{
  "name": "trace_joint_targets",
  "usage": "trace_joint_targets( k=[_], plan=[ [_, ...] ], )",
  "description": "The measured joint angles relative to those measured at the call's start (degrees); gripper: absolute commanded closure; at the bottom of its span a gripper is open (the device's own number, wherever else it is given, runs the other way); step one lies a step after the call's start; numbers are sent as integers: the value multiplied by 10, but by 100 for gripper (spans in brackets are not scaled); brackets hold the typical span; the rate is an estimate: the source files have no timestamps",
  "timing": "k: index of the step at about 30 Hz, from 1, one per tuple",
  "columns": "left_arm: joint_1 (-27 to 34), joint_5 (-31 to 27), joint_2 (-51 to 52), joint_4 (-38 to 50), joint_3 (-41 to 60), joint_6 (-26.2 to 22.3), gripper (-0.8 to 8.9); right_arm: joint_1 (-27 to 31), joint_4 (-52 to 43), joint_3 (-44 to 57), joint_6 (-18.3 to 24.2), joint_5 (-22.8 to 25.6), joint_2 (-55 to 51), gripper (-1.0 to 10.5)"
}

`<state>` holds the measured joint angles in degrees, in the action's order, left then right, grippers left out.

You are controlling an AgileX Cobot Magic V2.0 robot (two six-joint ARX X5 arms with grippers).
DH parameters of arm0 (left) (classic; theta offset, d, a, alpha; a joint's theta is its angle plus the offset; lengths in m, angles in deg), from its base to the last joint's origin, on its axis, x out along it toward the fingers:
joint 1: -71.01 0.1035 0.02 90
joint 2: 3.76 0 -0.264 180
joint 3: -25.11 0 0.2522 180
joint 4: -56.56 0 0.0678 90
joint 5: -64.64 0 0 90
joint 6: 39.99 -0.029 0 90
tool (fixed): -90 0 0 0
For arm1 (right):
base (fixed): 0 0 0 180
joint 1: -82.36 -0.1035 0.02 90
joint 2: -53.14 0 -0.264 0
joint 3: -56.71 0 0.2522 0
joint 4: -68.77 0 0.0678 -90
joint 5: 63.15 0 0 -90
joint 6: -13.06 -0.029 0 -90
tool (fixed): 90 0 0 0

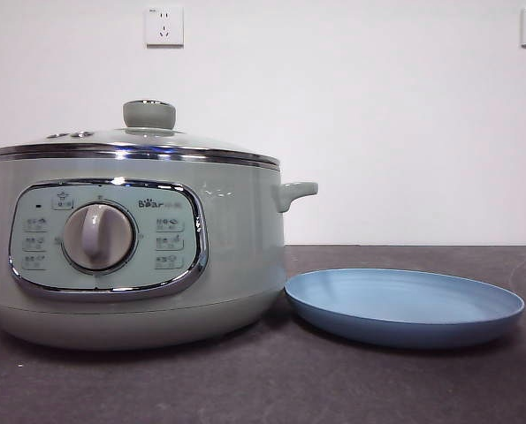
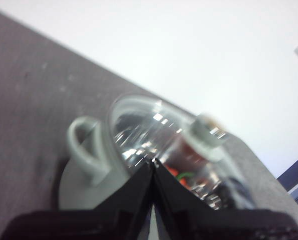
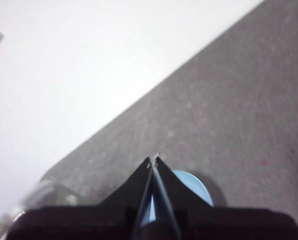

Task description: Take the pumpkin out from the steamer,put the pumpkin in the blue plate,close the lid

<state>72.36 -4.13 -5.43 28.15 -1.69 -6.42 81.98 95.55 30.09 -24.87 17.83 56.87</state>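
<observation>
Your pumpkin (image 2: 181, 172) shows only as orange and green through the glass lid (image 1: 134, 140), which sits shut on the steamer (image 1: 130, 256) toward the surface's (image 1: 271, 380) left edge, the blue plate (image 1: 404, 305) just beside it and bare. Both the left gripper (image 2: 153, 167) and right gripper (image 3: 154, 162) hover clear with fingers together, so part the left ones, drop squarely over the lid's knob (image 1: 148, 113), and lift straight up.
</observation>
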Motion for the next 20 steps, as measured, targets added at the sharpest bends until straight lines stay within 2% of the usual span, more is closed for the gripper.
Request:
trace_joint_targets(
  k=[5,13,17,20],
  plan=[
    [0,0,-54,-69,-95,-38,820,0,10,-86,33,0,47,957],
    [0,0,-196,-147,-285,-166,821,0,40,-244,153,-2,176,947],
    [0,4,-271,-199,-377,-233,818,0,82,-324,221,-49,248,946],
    [0,22,-324,-232,-442,-277,809,0,108,-377,271,-113,299,934]
  ],
)
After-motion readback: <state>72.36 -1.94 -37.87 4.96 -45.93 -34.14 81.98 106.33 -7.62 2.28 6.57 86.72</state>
